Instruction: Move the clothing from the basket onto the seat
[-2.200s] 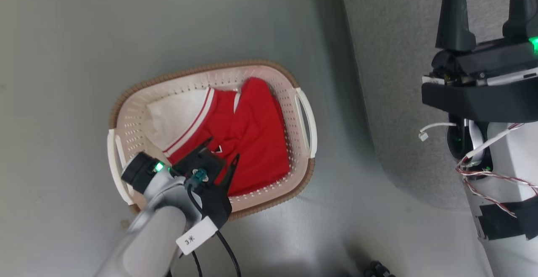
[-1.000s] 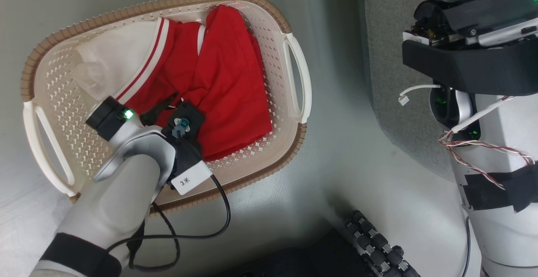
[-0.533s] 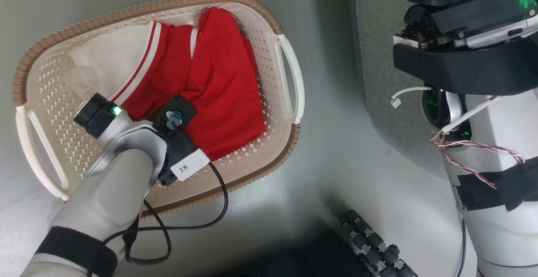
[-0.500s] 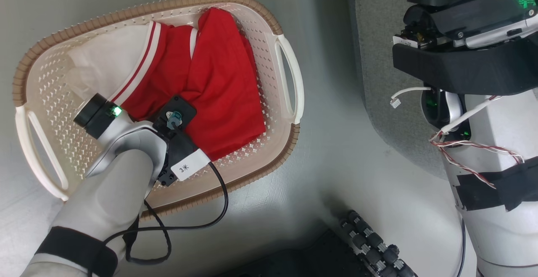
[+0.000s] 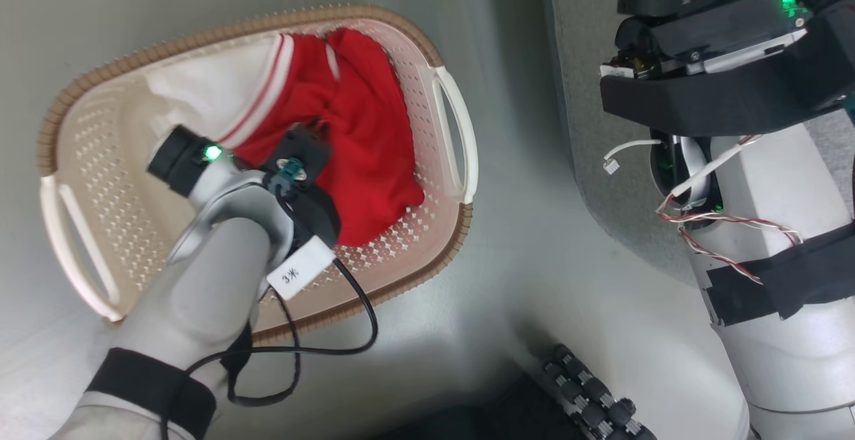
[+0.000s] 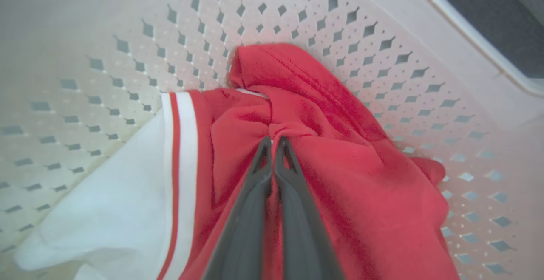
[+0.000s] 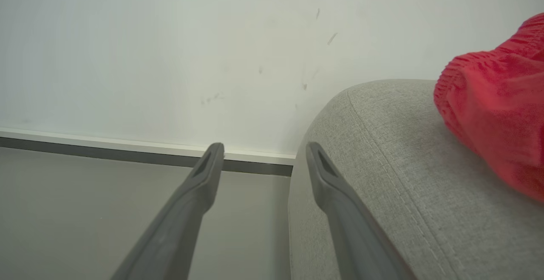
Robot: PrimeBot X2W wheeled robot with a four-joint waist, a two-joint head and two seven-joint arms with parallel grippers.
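Note:
A red garment (image 5: 374,126) with a white, red-striped part (image 5: 207,93) lies bunched in the cream basket (image 5: 107,179) on the floor. My left gripper (image 6: 272,142) reaches down into the basket and is shut on a fold of the red garment (image 6: 340,152), which puckers around the fingertips. In the head view the left wrist covers its fingers. My right gripper (image 7: 264,154) hangs open and empty beside the grey sofa (image 7: 382,178). Another red garment (image 7: 497,101) rests on the sofa's cushion. The sofa's edge (image 5: 588,93) stands right of the basket.
The basket's white handle (image 5: 457,139) faces the sofa. A white wall with a baseboard (image 7: 127,146) stands behind the right gripper. My black wheeled base (image 5: 588,393) sits at the bottom of the head view. A black cable (image 5: 320,346) loops off the left forearm.
My left gripper has shut on the red fabric. The head camera shifted slightly.

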